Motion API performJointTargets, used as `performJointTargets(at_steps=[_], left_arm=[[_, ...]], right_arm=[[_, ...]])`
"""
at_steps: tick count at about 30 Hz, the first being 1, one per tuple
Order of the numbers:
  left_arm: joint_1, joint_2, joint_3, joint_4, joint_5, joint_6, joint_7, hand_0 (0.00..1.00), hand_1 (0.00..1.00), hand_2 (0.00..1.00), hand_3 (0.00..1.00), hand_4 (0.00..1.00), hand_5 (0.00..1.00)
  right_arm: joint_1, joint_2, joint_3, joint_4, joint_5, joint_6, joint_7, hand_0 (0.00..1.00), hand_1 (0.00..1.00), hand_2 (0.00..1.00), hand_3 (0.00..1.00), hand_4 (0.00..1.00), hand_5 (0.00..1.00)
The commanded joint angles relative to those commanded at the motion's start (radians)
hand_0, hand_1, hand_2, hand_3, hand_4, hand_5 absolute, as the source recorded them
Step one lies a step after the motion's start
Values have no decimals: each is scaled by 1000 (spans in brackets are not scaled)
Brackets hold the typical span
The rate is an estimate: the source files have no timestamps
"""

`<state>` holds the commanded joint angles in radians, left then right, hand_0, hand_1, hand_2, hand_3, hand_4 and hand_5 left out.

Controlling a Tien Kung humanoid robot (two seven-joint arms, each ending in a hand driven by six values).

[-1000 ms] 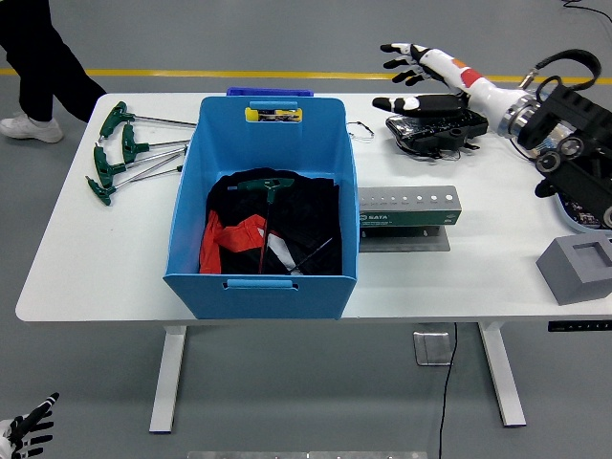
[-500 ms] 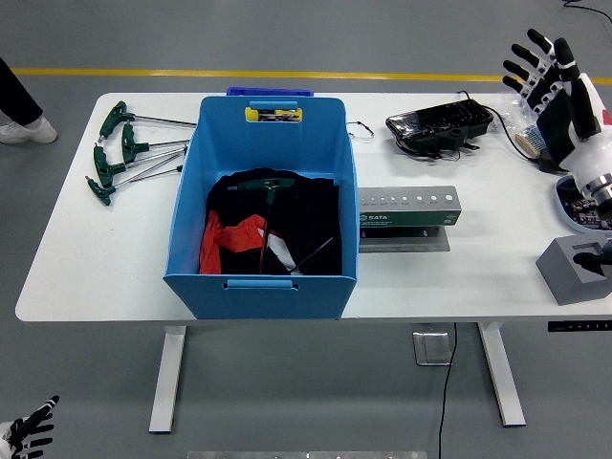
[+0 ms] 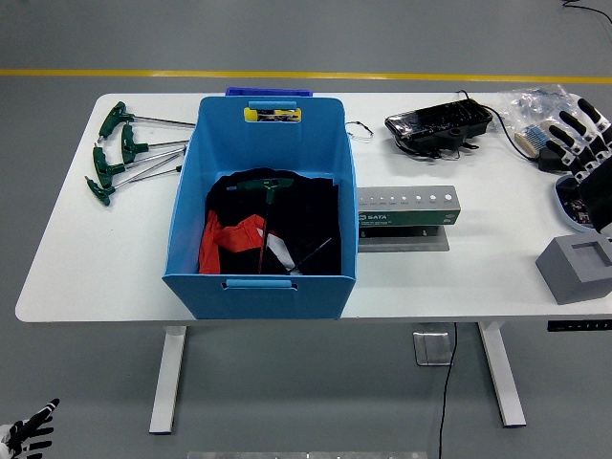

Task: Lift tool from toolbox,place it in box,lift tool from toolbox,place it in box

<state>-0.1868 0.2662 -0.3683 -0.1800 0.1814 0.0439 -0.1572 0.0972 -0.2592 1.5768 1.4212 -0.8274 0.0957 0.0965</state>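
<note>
While the right robot hand [image 3: 585, 143] is hovering empty, fingers spread, at the desk's [image 3: 86, 268] right edge, I am judging one T-handle hex key [image 3: 267, 206] delivered inside the blue box [image 3: 260, 287]; next, I am needing another from the desk's left side.

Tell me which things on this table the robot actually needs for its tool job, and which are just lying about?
Needed:
- green-handled T wrenches
- blue box
- right robot hand

Lying about:
- grey Sata tool stand
- black tray
- grey foam block
- plastic bag
</note>
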Motion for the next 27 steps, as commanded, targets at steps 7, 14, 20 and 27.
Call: performJointTargets(at_steps=[7,14,20,27], left_arm=[[-3,16,84,0,-69,-5,-24,731,688,728,719,812,668],[18,29,164,-11,-150,-8,-40,731,690,729,719,812,668],[41,32,149,-11,-150,-6,-39,731,690,731,719,814,671],[66,21,19,-18,-53,8,-33,731,695,730,715,814,673]], right_arm=[[-59,39,107,45,-82,-3,-21,897,855,874,919,998,998],[-95,70,136,78,-134,8,-32,895,856,875,921,998,998],[-106,68,137,90,-151,5,-35,893,856,874,917,998,998],[-112,72,137,90,-160,6,-43,893,854,872,911,998,998]])
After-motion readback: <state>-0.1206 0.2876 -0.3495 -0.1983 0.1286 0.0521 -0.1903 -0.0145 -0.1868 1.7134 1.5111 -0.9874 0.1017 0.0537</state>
